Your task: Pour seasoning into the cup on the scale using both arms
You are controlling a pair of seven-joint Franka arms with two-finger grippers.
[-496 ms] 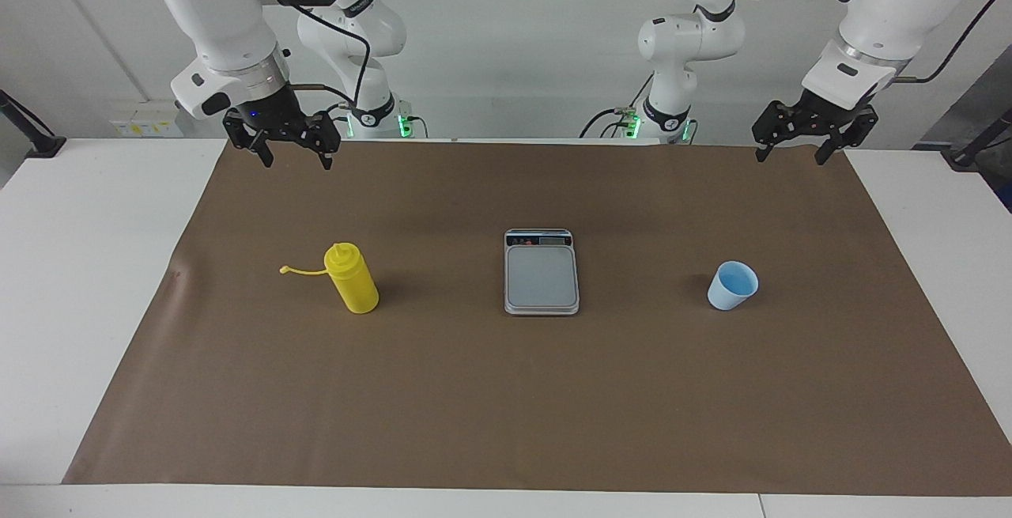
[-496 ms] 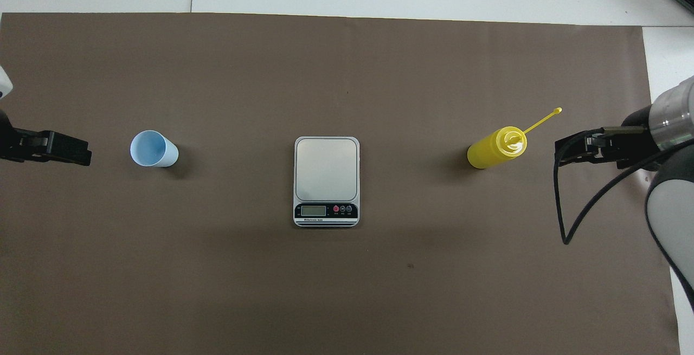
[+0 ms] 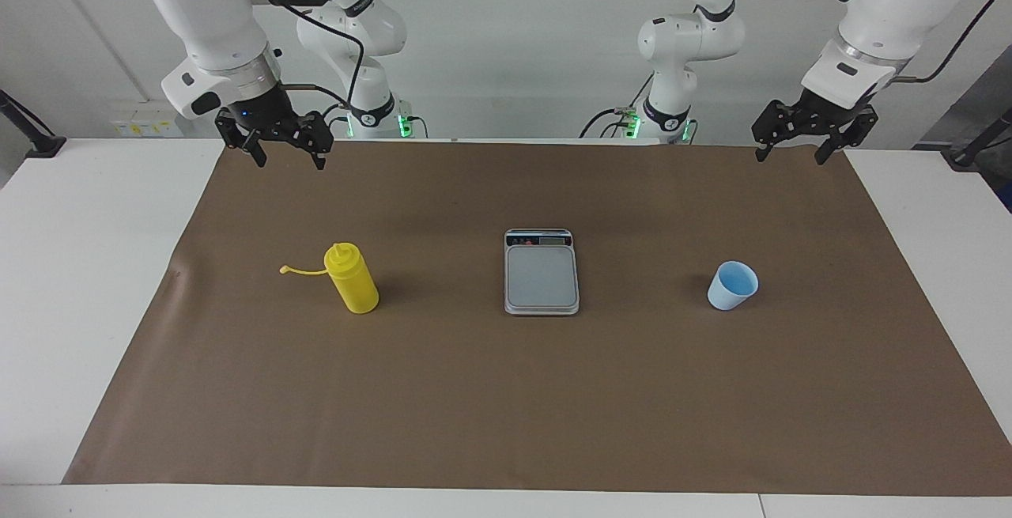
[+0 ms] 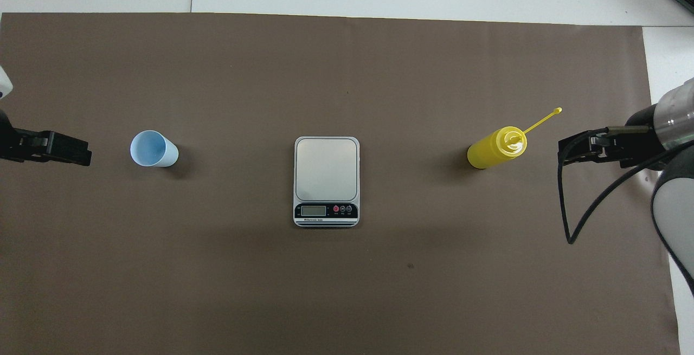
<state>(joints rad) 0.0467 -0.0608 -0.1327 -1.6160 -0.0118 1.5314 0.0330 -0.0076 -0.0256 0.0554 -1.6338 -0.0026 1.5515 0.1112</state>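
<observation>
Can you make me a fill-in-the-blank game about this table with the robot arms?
1. The thing standing between the yellow bottle and the cup is the ____.
2. The colour of the cup is light ____.
3. Both the left gripper and the right gripper hang in the air holding ____.
4. The weighing plate of the scale has ____ on it.

Missing words: scale; blue; nothing; nothing

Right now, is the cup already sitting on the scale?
No, the cup stands on the brown mat toward the left arm's end of the table, well apart from the scale, whose plate is bare.
</observation>
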